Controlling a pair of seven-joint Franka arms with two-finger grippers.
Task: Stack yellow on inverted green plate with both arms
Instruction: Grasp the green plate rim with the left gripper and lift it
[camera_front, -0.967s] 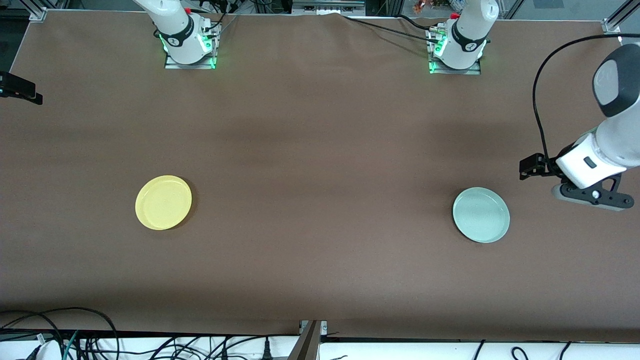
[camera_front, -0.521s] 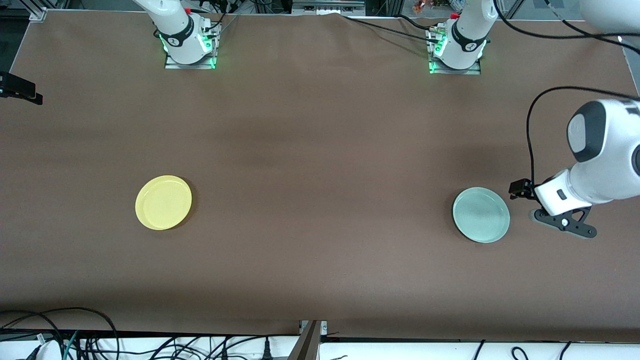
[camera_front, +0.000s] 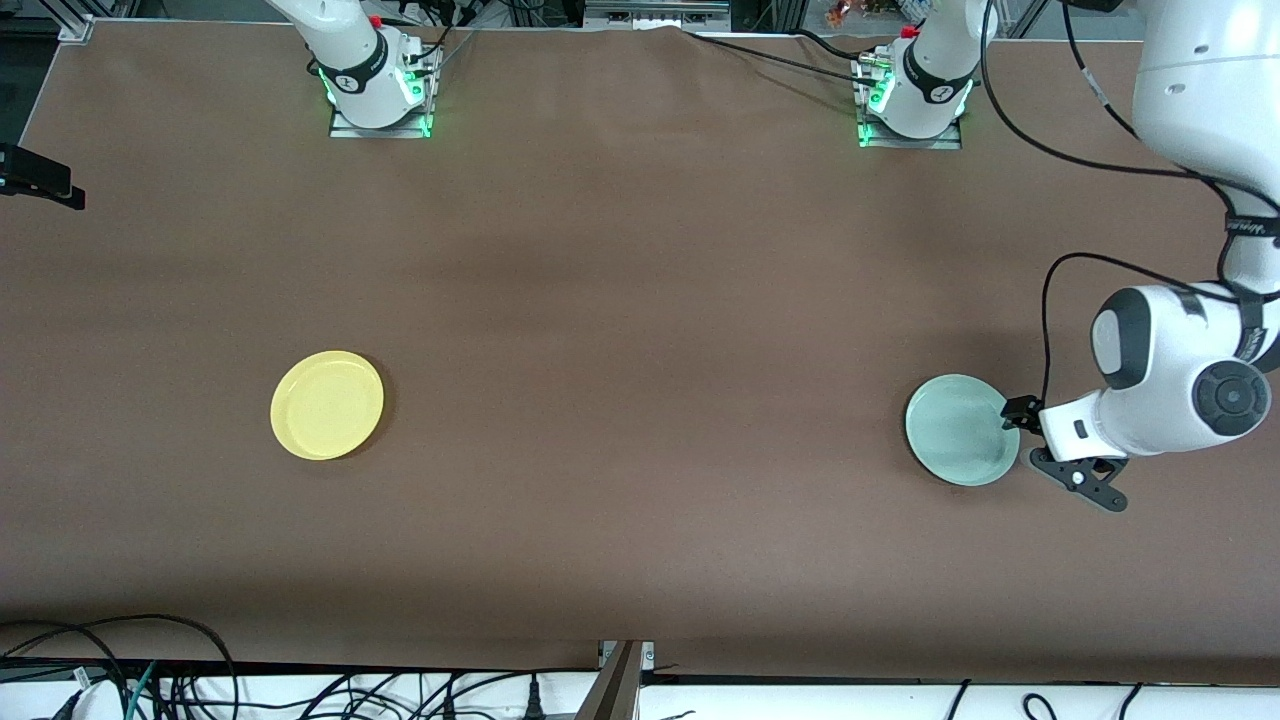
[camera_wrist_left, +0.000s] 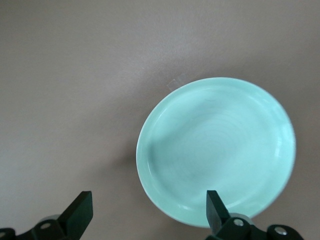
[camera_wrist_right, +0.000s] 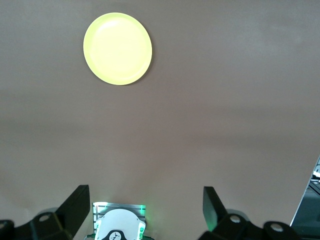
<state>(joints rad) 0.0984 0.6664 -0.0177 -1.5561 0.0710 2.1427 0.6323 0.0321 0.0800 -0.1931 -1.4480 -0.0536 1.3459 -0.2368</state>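
The pale green plate (camera_front: 962, 430) lies rim up on the brown table toward the left arm's end; it also shows in the left wrist view (camera_wrist_left: 216, 152). My left gripper (camera_front: 1017, 414) is open and empty, low beside the plate's rim; in its wrist view (camera_wrist_left: 148, 212) one finger (camera_wrist_left: 216, 207) is over the plate's edge and the other over bare table. The yellow plate (camera_front: 327, 404) lies rim up toward the right arm's end and shows in the right wrist view (camera_wrist_right: 117, 48). My right gripper (camera_wrist_right: 145, 210) is open and empty, high over the table's left end, its black fingers showing at the front view's left edge.
The arm bases (camera_front: 378, 85) (camera_front: 912, 95) stand along the table's edge farthest from the front camera. The black object (camera_front: 40, 180) at the front view's left edge is my right gripper. Cables (camera_front: 150, 680) run below the near edge.
My left arm has swung down and in from the table's end, and its gripper now sits at the green plate's rim. The plates and the right arm have not moved.
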